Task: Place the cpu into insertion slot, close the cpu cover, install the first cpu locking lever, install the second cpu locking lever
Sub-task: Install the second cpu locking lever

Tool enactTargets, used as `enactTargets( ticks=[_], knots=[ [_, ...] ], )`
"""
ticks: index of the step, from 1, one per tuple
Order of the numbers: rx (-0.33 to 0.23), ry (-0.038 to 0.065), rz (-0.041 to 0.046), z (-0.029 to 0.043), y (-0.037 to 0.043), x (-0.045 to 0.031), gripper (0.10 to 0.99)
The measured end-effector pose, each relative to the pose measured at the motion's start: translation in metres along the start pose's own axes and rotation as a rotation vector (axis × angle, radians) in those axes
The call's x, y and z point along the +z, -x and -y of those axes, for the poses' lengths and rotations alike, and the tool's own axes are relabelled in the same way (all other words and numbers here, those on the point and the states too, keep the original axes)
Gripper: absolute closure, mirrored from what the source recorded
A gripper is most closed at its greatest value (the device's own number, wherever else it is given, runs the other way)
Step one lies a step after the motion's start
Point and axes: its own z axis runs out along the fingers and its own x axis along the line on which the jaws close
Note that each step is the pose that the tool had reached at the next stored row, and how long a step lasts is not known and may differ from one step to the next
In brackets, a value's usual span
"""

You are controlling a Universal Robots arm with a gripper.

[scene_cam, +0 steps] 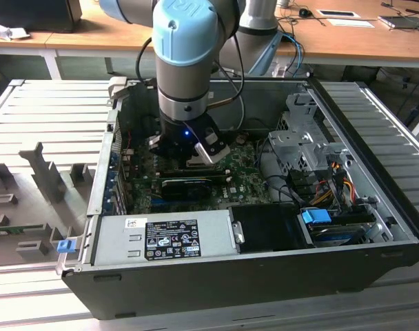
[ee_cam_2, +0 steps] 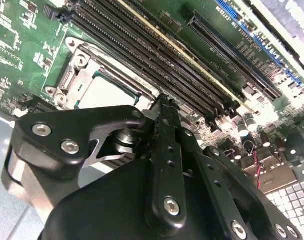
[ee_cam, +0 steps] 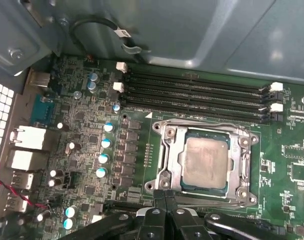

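Above the cpu, seated under its cover, the way down is open. The claw, fingers together, hangs just beside the cover's edge. Four long memory slots run close along the cover's far side, the case wall rising behind them

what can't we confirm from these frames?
- Exterior view: insertion slot hidden beneath the arm's wrist and hand.
- First wrist view: the cpu cover lies around the cpu, but a little of its near edge is hidden by the closed fingertips.
- Second wrist view: much of the cpu is blocked by the hand's body.
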Motion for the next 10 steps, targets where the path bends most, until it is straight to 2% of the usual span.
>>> enactTargets(
  ticks=[1, 3, 6, 10],
  knots=[
    [0.000, 0.009, 0.0012, 0.0016, -0.0014, 0.0004, 0.980],
    [0.000, 0.021, 0.0026, 0.0048, -0.0031, 0.0004, 0.980],
    [0.000, 0.031, 0.0039, 0.0083, -0.0037, 0.0000, 0.980],
    [0.000, 0.051, 0.0065, 0.0138, -0.0044, -0.0011, 0.980]
  ],
)
